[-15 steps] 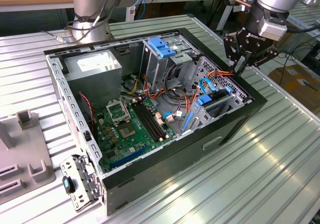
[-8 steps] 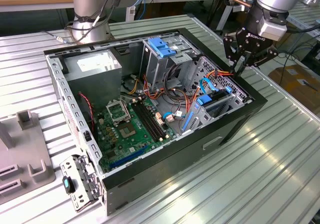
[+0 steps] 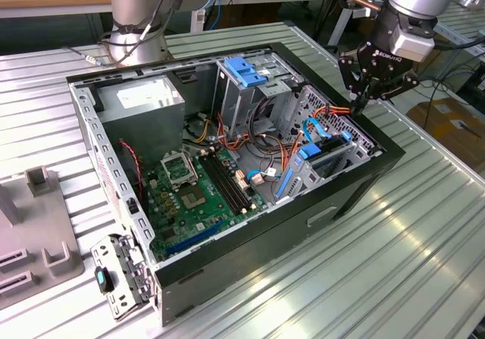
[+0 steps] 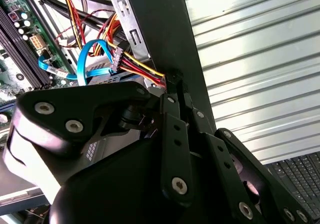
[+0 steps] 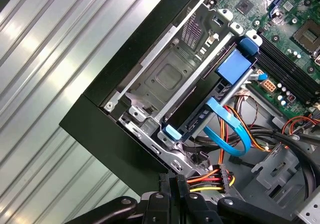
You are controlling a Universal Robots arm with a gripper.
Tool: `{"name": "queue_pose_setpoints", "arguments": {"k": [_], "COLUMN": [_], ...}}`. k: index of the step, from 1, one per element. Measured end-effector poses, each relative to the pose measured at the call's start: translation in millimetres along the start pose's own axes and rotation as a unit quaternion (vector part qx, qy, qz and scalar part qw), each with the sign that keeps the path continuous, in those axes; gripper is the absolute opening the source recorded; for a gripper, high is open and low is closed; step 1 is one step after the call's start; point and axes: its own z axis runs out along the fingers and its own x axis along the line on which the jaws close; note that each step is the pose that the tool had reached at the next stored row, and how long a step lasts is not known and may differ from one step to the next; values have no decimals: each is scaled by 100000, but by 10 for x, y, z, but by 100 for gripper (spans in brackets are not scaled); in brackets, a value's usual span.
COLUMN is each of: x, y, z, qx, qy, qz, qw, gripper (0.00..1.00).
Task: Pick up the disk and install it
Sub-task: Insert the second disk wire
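The disk (image 5: 200, 115), a flat metal slab with blue plastic rails, is seen already seated on edge in its grey steel bay at the computer case's (image 3: 356, 191) three-o'clock side. The claw (image 3: 362, 100) is clenched on the power plug (image 5: 220, 178) with its red, yellow and black wires. Judged from this, the cabling step is in hand, and the plug must be lined up squarely with the disk's socket.

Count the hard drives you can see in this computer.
1: the disk stands in a corner bay of the case, near the claw. Others could be hidden inside the grey cage.
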Motion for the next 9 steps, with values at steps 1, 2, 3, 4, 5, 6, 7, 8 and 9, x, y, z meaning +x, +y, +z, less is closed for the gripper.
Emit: {"name": "queue_pose_setpoints", "arguments": {"k": [1,2,3,4,5,6,7,8,9], "x": [-1,-2,-2,-3,-3,-4,-5,-5,-6], "y": [1,2,2,3,3,4,5,6,7], "z": [0,0,0,0,0,0,0,0,0], "qx": [4,3,2,1,4,4,3,5,6], "qy": [-2,-5,-3,-2,-3,-4,-4,-3,-5], "qz": [1,3,0,2,2,1,1,3,4], "qw": [100000,100000,100000,100000,100000,100000,100000,100000,100000], "gripper": [16,16,16,16,16,16,16,16,16]}}
